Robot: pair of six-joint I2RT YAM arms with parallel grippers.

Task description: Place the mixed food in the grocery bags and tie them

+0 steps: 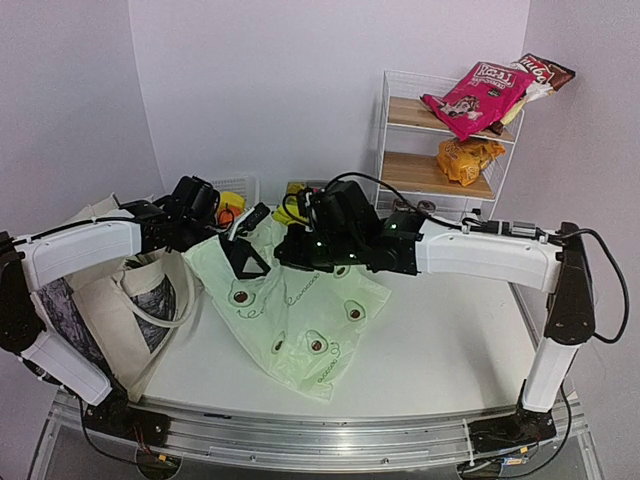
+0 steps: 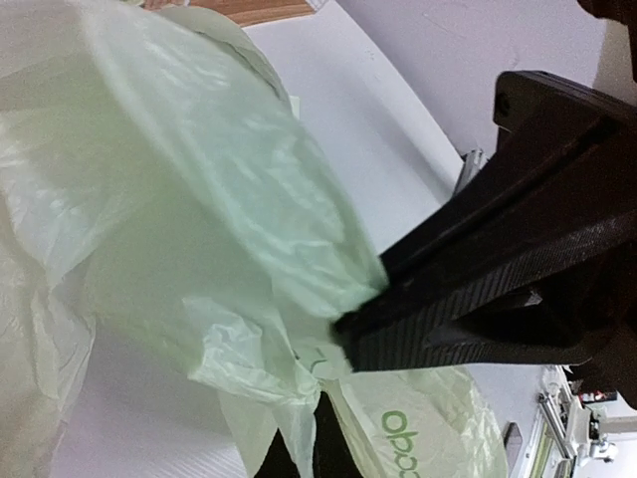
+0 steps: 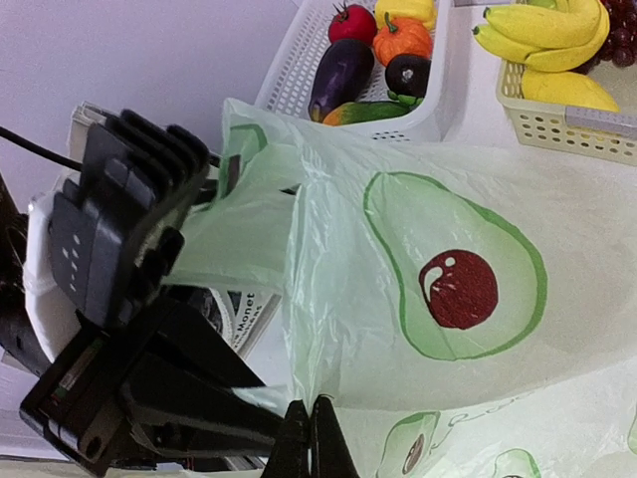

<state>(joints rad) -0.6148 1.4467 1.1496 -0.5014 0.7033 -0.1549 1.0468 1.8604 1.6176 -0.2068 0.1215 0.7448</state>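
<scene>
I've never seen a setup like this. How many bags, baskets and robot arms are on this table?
Bags: 2, a cream tote and a green avocado-print plastic bag
Baskets: 2, a white basket and a cream basket
Robot arms: 2, the left arm and the right arm
Total: 6

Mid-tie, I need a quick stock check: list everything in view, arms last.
plastic bag: one, pale green, avocado print, table centre
canvas tote: one, cream, table's left edge
white basket: one, behind the bag, holding mixed vegetables
cream basket: one, beside it
bananas: one bunch, yellow, cream basket
grapes: one bunch, dark purple, cream basket
snack packets: three, pink, brown, orange, wire shelf back right
left gripper: one, black, shut on plastic bag
right gripper: one, black, shut on plastic bag
</scene>
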